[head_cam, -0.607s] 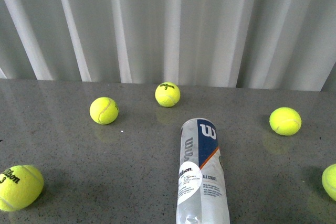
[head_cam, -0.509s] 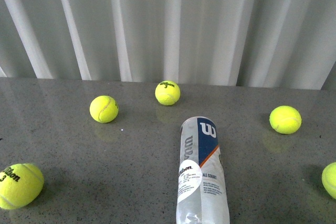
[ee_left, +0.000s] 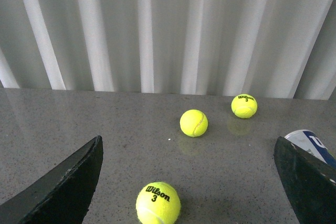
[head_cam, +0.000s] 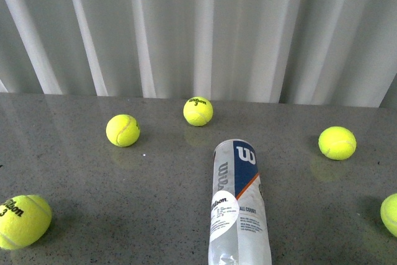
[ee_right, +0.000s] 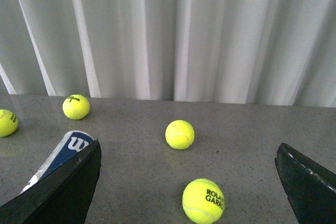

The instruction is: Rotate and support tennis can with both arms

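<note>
The tennis can (head_cam: pixel 239 206) lies on its side on the grey table (head_cam: pixel 155 215). Its length points away from the robot, its label faces up, and its near end is cut off by the edge of the front view. Neither arm appears in that view, and nothing there touches the can.

Five yellow-green balls lie well apart from the can:
- The far ball (head_cam: pixel 198 111) sits beyond the can's far end.
- The left ball (head_cam: pixel 123 130) sits beyond and to the can's left.
- The near-left ball (head_cam: pixel 22 221) sits well to the can's left.
- The right ball (head_cam: pixel 337 143) sits to the can's right.
- The edge ball (head_cam: pixel 391 214) sits further right and is half out of frame.

A white curtain (head_cam: pixel 248 29) hangs behind the table.

The left claw (ee_left: pixel 187 145) is spread wide and holds nothing. The can (ee_left: pixel 310 141) shows just beside one finger (ee_left: pixel 307 182), and contact cannot be judged.

The right claw (ee_right: pixel 188 153) is likewise spread wide and empty. The can (ee_right: pixel 65 150) is partly hidden behind one finger (ee_right: pixel 60 192).
</note>
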`<action>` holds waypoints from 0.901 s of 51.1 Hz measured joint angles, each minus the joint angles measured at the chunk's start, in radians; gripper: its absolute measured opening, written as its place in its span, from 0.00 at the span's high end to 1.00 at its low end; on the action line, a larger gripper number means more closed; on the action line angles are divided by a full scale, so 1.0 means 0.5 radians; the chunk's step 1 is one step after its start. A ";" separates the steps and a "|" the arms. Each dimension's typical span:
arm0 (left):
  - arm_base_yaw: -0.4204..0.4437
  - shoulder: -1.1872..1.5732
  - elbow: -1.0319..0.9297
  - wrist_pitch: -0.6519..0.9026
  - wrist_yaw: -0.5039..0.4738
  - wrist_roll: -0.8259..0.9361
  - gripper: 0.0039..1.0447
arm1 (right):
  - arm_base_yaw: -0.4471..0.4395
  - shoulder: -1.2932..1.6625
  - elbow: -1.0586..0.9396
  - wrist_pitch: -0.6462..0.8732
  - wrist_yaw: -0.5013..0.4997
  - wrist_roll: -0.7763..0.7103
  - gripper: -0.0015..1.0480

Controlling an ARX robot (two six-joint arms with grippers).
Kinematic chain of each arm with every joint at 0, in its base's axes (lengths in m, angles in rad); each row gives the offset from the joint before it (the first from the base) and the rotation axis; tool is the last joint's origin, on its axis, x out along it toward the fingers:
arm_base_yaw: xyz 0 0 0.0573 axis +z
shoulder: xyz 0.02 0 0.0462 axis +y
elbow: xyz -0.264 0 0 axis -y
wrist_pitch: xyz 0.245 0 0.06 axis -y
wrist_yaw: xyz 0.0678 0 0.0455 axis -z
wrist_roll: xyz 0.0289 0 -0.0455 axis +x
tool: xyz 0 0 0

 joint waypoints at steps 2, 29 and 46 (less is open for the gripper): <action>0.000 0.000 0.000 0.000 0.000 0.000 0.06 | 0.000 0.000 0.000 0.000 0.000 0.000 0.07; 0.000 0.000 0.000 0.000 0.000 -0.001 0.06 | -0.046 2.499 1.598 0.137 -0.008 0.243 0.07; 0.000 0.000 0.000 0.000 0.000 -0.001 0.06 | 0.527 3.667 2.200 -0.508 -0.409 0.733 0.07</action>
